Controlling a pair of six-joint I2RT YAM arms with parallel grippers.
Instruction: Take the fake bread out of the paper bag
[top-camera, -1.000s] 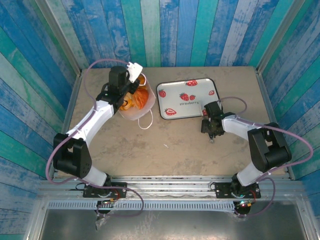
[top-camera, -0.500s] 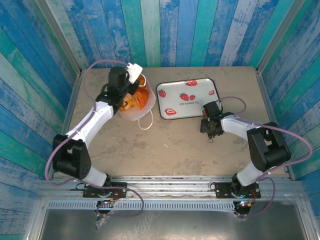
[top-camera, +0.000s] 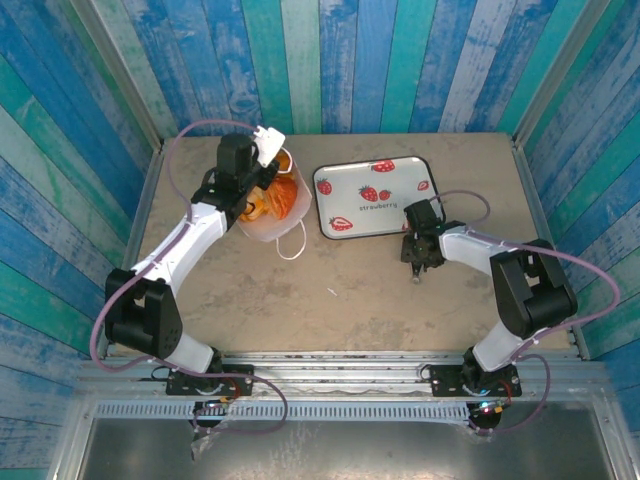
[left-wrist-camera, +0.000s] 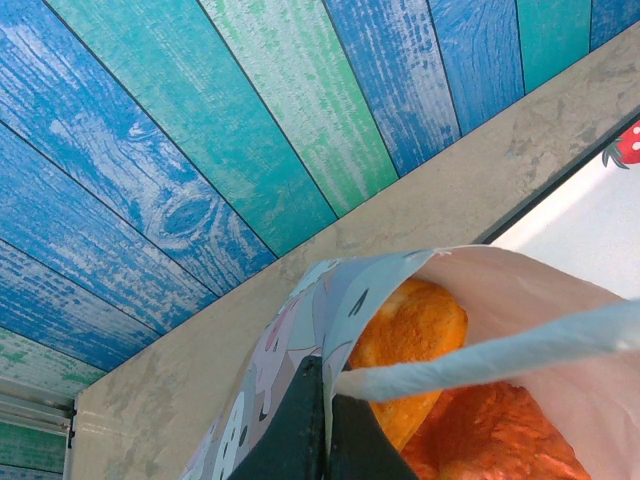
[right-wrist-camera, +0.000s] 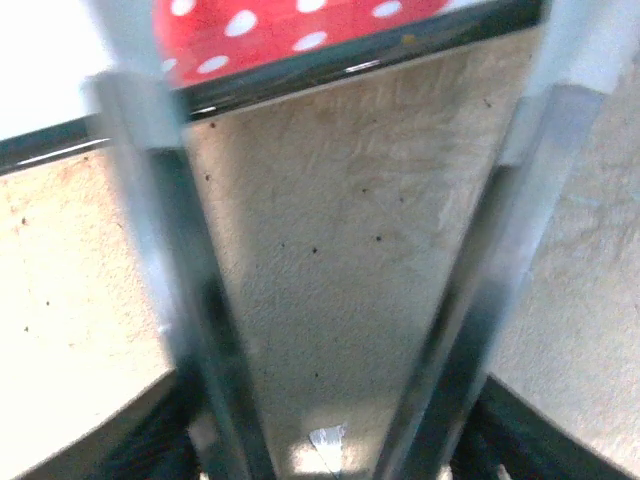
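Left gripper (left-wrist-camera: 322, 415) pinching paper bag (left-wrist-camera: 300, 310) rim (fake bread (left-wrist-camera: 410, 340) inside), right gripper (right-wrist-camera: 340, 130) spread, beside tray (right-wrist-camera: 350, 62)

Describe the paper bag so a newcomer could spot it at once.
Left of centre on the beige table, beside the white strawberry-print tray, sits the small white paper bag, its rim pinched by the left gripper. Unlike the flat tray, it holds glossy orange pastries.

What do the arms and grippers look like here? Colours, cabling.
The left arm and right arm both have white link shells, black joint housings and a lilac cable looping alongside. The left gripper has dark, slim fingers. The right gripper has grey-looking fingers, blurred in its wrist view.
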